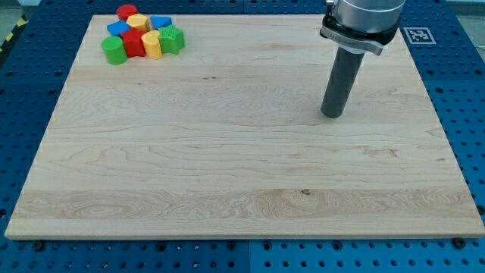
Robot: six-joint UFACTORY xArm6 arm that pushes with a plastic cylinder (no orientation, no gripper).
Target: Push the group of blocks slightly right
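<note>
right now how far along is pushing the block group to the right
Nothing looks done: the group of blocks sits packed together in the board's top left corner. In hand: my tip rests far off toward the view's right, touching no block. Left: bring the tip round to the group's left side, beside the green block, then nudge it slightly right.

I see the blocks all bunched up in the top left corner of the board. A red round block (126,12) sits at the back. A yellow block (137,21) and a blue block are next to it, and another blue block is right of the yellow one. In front stand a green round block (113,50), a red block (133,42), a yellow block (151,45) and a green block (173,39).
</note>
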